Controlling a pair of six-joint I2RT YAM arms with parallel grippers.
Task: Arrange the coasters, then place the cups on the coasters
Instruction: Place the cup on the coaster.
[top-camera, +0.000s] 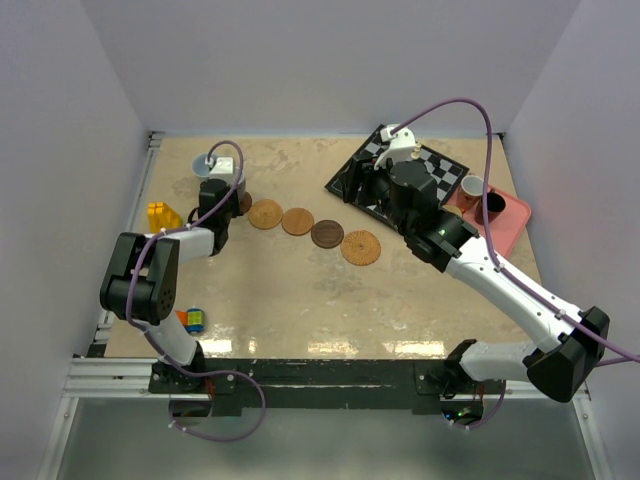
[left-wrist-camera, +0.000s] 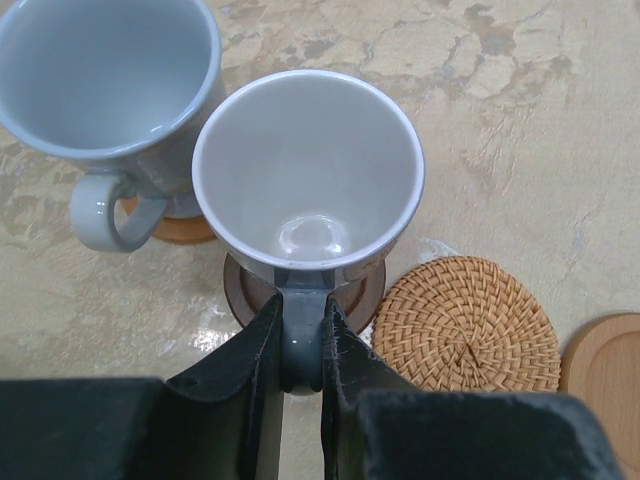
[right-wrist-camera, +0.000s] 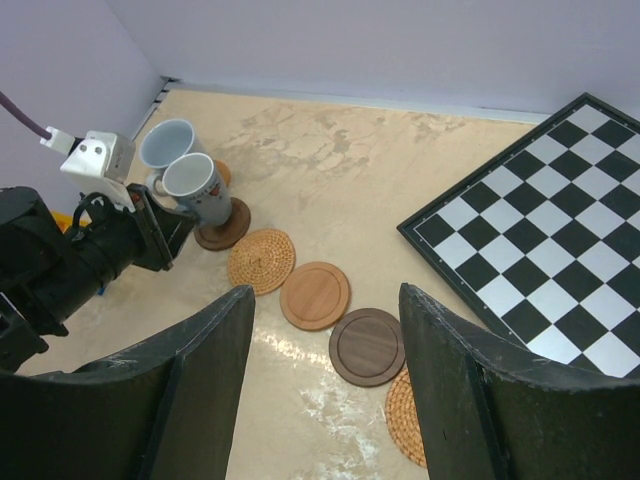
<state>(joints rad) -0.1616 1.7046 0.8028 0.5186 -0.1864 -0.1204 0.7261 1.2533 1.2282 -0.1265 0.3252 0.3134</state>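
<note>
My left gripper (left-wrist-camera: 301, 320) is shut on the handle of a grey-white cup (left-wrist-camera: 308, 170), which stands on a dark brown coaster (left-wrist-camera: 243, 293). Beside it, a pale blue cup (left-wrist-camera: 100, 80) rests on an orange-tan coaster (left-wrist-camera: 185, 228). A woven coaster (left-wrist-camera: 465, 325) and a smooth wooden coaster (left-wrist-camera: 605, 375) lie to the right. In the top view the row goes on with a dark brown coaster (top-camera: 327, 234) and another woven coaster (top-camera: 361, 247). My right gripper (right-wrist-camera: 325, 295) hangs open and empty above that row, near the chessboard.
A chessboard (top-camera: 440, 165) lies at the back right. Beside it, a pink tray (top-camera: 510, 225) holds a white cup with a pinkish inside (top-camera: 470, 187) and a black cup (top-camera: 493, 203). A yellow toy (top-camera: 163, 216) and a small coloured block (top-camera: 193, 320) sit near the left arm.
</note>
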